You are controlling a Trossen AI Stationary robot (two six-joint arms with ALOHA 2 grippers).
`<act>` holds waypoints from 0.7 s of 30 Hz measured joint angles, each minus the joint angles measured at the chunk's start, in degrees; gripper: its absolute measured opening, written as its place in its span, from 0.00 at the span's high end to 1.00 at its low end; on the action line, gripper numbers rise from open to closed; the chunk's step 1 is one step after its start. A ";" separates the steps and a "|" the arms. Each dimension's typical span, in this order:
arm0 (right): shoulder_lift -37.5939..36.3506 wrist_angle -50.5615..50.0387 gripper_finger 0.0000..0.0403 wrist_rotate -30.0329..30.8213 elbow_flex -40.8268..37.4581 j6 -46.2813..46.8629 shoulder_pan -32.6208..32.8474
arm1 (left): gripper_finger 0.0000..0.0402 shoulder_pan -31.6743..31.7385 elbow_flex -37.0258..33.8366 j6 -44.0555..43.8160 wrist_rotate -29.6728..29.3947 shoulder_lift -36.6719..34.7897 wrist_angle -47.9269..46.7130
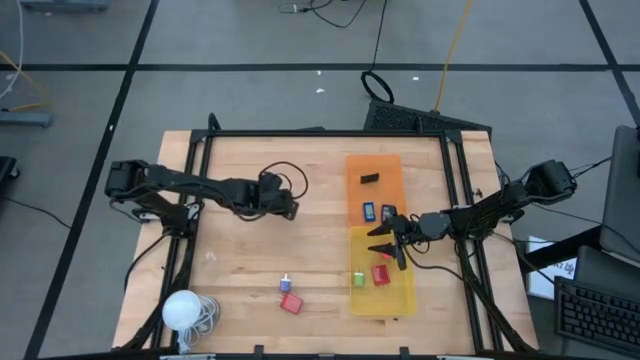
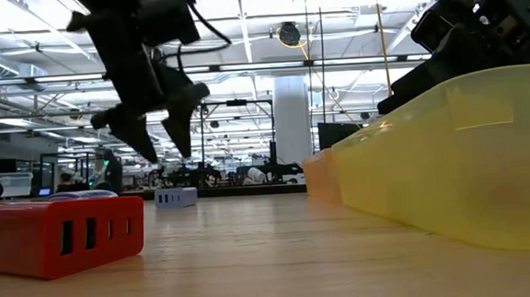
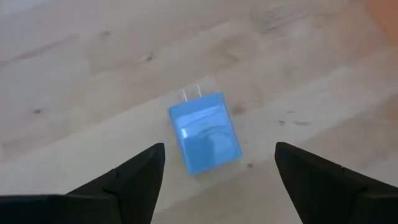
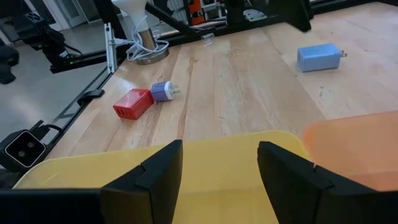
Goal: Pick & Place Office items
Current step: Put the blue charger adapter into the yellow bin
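A light-blue charger lies flat on the wooden table, prongs toward the far side. My left gripper hangs open just above it, one finger on either side, touching nothing; in the high view the gripper hides the charger. My right gripper stands open and empty over the yellow tray, which holds a green piece and a red piece. The orange tray holds a black piece, a blue piece and a dark piece.
A red block and a small lavender plug lie on the table near its front edge. The white ball with coiled cord sits at the near left corner. Bare wood stretches between the left gripper and the trays.
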 joint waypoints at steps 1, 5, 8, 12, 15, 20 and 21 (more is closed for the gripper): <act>0.00 0.00 0.51 0.00 0.00 0.00 0.00 | 0.23 0.19 -0.07 -0.41 0.07 1.19 0.52; 0.00 0.22 0.51 0.02 0.02 0.00 0.00 | 0.23 0.87 -0.07 0.22 0.88 6.31 2.56; 0.00 0.38 0.51 0.01 0.02 0.00 0.00 | 0.23 1.75 -0.07 0.38 1.60 9.24 4.61; 0.00 0.37 0.51 0.04 0.02 0.00 0.00 | 0.23 2.38 -0.06 0.78 2.84 12.06 6.06; 0.00 0.35 0.51 0.07 0.02 0.00 0.00 | 0.23 2.76 -0.05 1.19 2.89 13.34 5.94; 0.00 0.23 0.51 0.09 0.02 0.00 0.00 | 0.23 2.82 0.06 1.43 2.20 13.93 5.66; 0.00 0.22 0.51 0.09 0.02 0.00 0.00 | 0.23 2.80 0.06 1.27 1.74 13.94 5.67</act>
